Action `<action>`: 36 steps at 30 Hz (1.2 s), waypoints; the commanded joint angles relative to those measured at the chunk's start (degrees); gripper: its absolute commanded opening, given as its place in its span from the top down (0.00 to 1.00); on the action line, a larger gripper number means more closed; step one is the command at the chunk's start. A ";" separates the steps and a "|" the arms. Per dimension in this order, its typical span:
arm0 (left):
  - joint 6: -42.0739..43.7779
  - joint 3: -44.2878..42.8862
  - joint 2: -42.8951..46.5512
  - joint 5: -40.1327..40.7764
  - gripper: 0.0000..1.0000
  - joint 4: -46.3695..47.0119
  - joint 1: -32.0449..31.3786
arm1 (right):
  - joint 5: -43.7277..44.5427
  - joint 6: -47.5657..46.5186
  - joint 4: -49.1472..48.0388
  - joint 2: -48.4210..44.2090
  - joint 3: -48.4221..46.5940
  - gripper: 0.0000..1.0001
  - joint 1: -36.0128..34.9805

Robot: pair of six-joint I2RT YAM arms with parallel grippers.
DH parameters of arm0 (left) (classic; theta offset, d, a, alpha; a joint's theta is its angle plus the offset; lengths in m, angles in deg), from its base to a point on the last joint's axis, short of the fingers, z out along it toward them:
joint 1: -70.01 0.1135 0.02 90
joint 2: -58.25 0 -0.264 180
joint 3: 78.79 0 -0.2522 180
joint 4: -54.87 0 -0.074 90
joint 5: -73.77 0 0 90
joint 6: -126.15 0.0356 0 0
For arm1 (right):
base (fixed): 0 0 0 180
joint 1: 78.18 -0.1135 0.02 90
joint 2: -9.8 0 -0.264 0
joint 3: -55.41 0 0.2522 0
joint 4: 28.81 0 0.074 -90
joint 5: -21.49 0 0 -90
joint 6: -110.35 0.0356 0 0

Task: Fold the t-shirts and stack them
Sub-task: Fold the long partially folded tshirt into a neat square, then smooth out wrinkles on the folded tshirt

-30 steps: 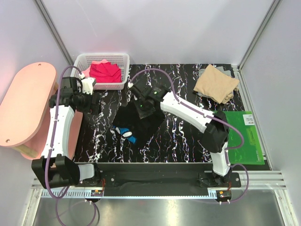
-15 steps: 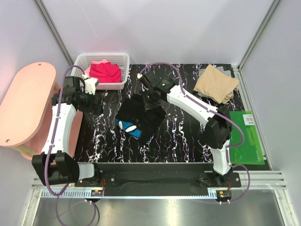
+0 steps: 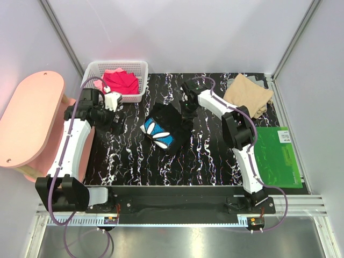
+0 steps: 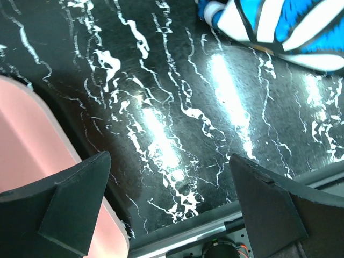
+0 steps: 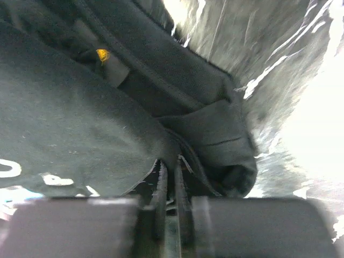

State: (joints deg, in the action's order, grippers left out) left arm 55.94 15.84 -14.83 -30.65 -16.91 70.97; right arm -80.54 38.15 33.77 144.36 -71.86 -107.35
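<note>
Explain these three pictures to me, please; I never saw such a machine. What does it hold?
These are two robot arms, the left arm and the right arm, bolted to a black table. One picture looks down from above; the other two come from cameras on the wrists. On the table lie a black t-shirt with a daisy print, a tan t-shirt, a green board and a white basket with red t-shirts. The right jaws pinch the black t-shirt's edge; the left jaws are open and empty.

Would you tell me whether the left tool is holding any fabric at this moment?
No, the left tool is open, and only the black marbled table shows between its fingers.
</note>
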 commanded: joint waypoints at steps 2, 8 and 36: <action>2.44 1.03 2.24 -2.90 0.01 -1.22 -0.60 | 2.18 -2.33 1.36 1.32 -6.45 0.36 0.16; 2.53 1.92 2.24 -2.99 0.01 -1.22 -0.69 | 11.75 -2.42 1.63 -6.84 -8.03 0.00 0.16; 0.16 2.01 3.21 -3.69 0.01 1.86 3.09 | -36.57 21.92 -28.61 2.80 8.57 0.01 -2.74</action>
State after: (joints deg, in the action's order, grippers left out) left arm 56.12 17.74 -12.97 -32.44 -17.04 73.83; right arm -114.90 59.25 6.32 144.93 -61.20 -109.79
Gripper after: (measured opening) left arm 0.987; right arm 0.993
